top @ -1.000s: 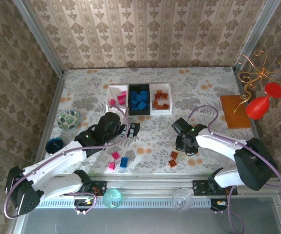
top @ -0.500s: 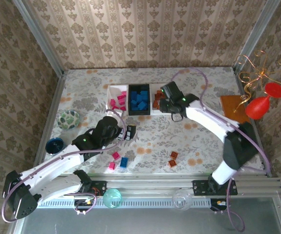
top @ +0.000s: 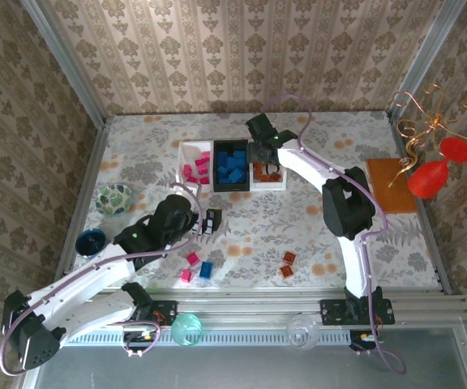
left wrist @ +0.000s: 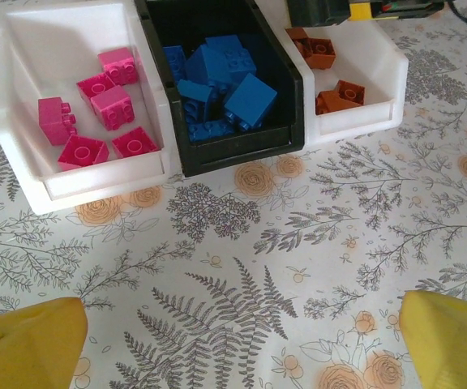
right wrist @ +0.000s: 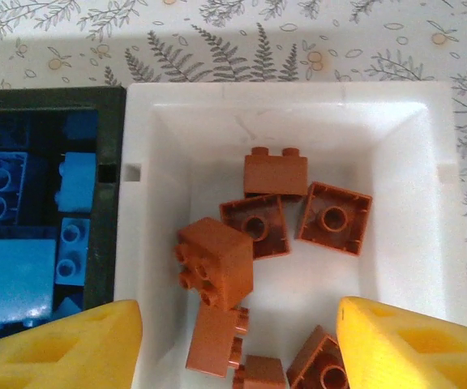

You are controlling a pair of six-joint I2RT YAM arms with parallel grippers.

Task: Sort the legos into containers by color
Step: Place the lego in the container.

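Top external view, left to right. At centre-left the left gripper (top: 212,220), jaws spread wide and empty, hangs over the table (top: 136,154) in front of the trays. Near the front edge lie two pink legos (top: 191,258) with a blue lego (top: 206,269) just beside them, and further right two orange-brown legos (top: 289,258). Behind stand the left white tray (top: 182,154) with pink, the black tray (top: 232,190) with blue and the right white tray (top: 270,185) with orange-brown. Over this last tray the right gripper (top: 264,160) holds its fingers parted, nothing between them. Hazards: wide jaws closing on pink may also catch the neighbouring blue, and a right finger catching the rim could drag the joined trays.
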